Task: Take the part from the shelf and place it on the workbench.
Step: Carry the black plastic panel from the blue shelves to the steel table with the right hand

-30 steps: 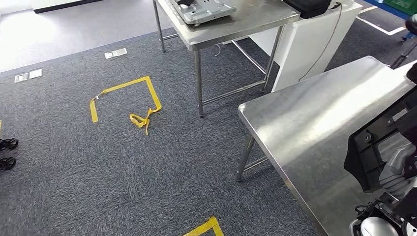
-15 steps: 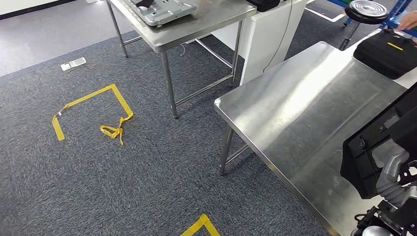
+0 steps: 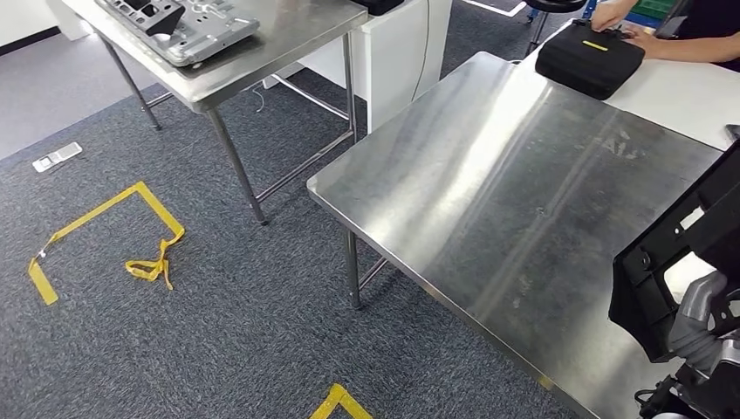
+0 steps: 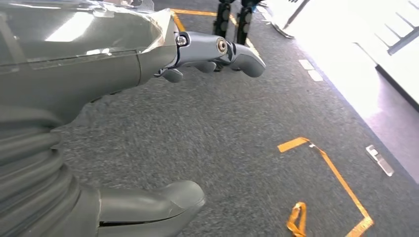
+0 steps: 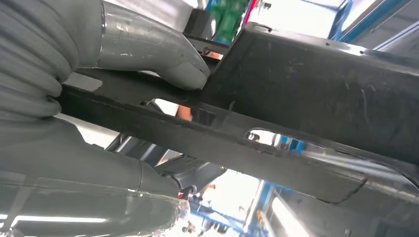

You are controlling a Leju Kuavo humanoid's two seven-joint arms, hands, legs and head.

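Below me, right side: black part (image 3: 676,262) clamped in my right hand (image 3: 702,319), above the bench (image 3: 489,192), still at the edge of view; release pending. Left hand (image 4: 148,123) empty, fingers apart.

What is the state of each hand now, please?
Left hand: open, holding nothing.
Right hand: holding the black part.

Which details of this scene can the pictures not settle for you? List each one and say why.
1. Black part, head view: its full shape, cut off by the picture's edge.
2. Right hand, right wrist view: fingers hidden behind the part.
3. Person at the black case: cut off by the top edge.
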